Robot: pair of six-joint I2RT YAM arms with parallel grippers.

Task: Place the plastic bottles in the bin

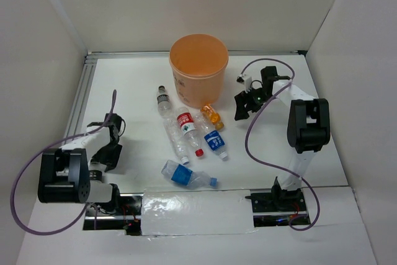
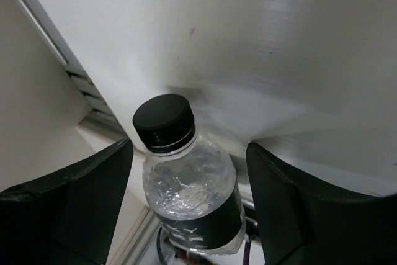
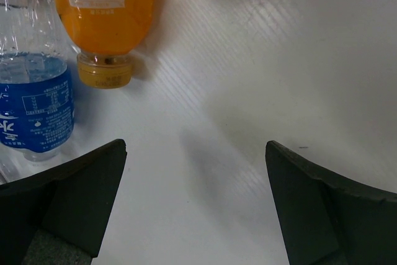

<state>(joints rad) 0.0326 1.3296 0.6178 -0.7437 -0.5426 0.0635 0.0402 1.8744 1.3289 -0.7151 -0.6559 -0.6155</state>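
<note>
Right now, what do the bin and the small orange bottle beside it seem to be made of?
The bin looks like translucent orange plastic, smooth and slightly matte: its wall glows evenly, with faint print on it. The orange bottle looks like thin glossy plastic with a paper-like label; whether the orange is liquid or tinted wall is unclear.

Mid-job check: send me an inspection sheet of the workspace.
Surface: white table, no spills seen.
Job's things: orange bin upright at the back; six plastic bottles lying before it; a black-capped bottle between the fingers of the left gripper.
Clutter: nothing seen.
Grippers: left gripper around that bottle, not gripping it; right gripper open, holding nothing.
Cables: purple cables loop off both arms, clear of bottles.
Surroundings: white walls; metal rail along the left edge; crinkled sheet between the arm bases.
</note>
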